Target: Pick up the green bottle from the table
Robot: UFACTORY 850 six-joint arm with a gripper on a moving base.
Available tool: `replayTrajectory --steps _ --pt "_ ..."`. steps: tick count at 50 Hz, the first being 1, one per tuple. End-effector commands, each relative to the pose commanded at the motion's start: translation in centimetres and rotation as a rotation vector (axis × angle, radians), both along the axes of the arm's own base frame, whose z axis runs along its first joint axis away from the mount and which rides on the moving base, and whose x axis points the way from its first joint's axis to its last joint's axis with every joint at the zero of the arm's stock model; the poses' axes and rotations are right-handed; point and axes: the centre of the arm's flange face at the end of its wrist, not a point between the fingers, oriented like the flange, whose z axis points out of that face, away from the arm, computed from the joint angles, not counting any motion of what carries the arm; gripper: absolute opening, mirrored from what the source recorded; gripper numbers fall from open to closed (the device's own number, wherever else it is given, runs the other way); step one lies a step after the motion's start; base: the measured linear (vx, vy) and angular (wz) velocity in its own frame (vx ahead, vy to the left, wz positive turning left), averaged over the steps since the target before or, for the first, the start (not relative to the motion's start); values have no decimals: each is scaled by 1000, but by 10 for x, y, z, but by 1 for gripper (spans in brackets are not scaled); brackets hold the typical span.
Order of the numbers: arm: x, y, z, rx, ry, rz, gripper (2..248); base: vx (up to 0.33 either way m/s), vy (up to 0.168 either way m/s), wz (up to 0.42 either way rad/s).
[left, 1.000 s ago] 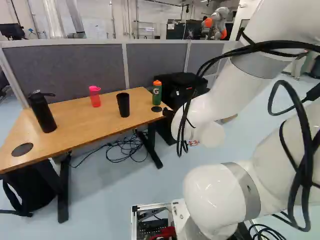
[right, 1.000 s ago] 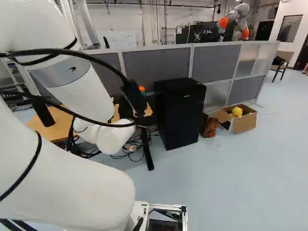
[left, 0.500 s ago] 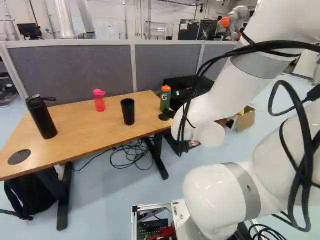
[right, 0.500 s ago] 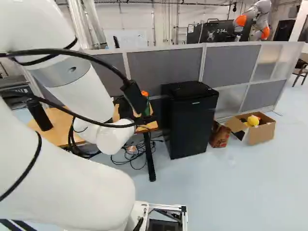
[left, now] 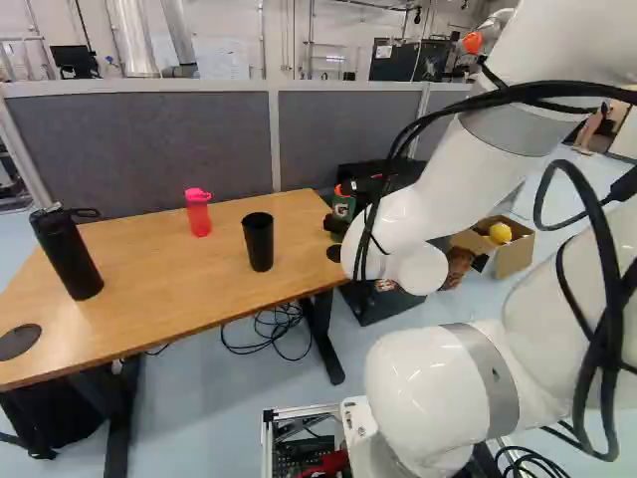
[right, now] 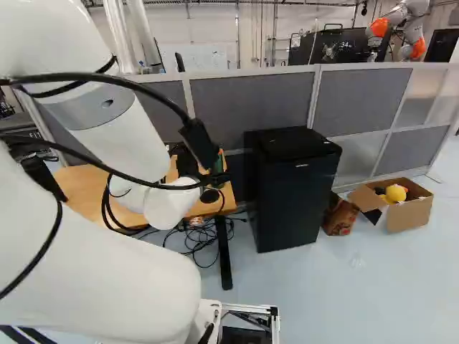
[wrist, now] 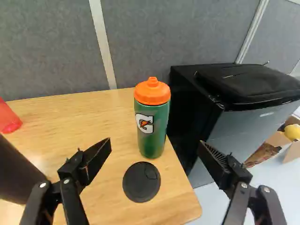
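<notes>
Bottle (wrist: 152,129) is upright on the table (left: 149,289), close to the short edge beside the fridge (right: 294,190), towards the far corner by the partition (wrist: 51,47). Black disc (wrist: 141,182) is set in the top between it and the near corner. Gripper (wrist: 155,144) is wide, nothing held; bottle is ahead of the gap, roughly centred, apart from both fingers.

Risks: main one is the fridge side. If we go in off-line, that finger can hit the fridge or the bag (wrist: 248,84) on it. Second, closing late or skewed: one finger pushes first and shoves the bottle over the short edge, or tips it into the fridge. Too low and the fingertips catch the tabletop; too high and we pinch the orange cap (wrist: 152,93), which could slip or twist. Sweeping wide the other way could clip the black cup (left: 258,242). Slack cables (right: 93,77) loop off the arm (left: 428,388) and could snag on a big wrist turn. Any base motion during the close would spoil our line.

Pose: arm is folded, forearm sloping down and forward to the table's fridge end; wrist aims ahead and down at the bottle. We should centre on the green body, advance slowly, then close.
</notes>
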Motion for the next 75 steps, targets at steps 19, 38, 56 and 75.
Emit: replayTrajectory --steps 19,38,56,75 --pt "3 0 0 0 1 0 247 14 -1 -3" --pt "23 0 3 0 10 0 247 0 0 0" --pt "41 0 5 0 15 0 247 0 0 0" --pt "61 0 5 0 21 0 247 0 0 0"
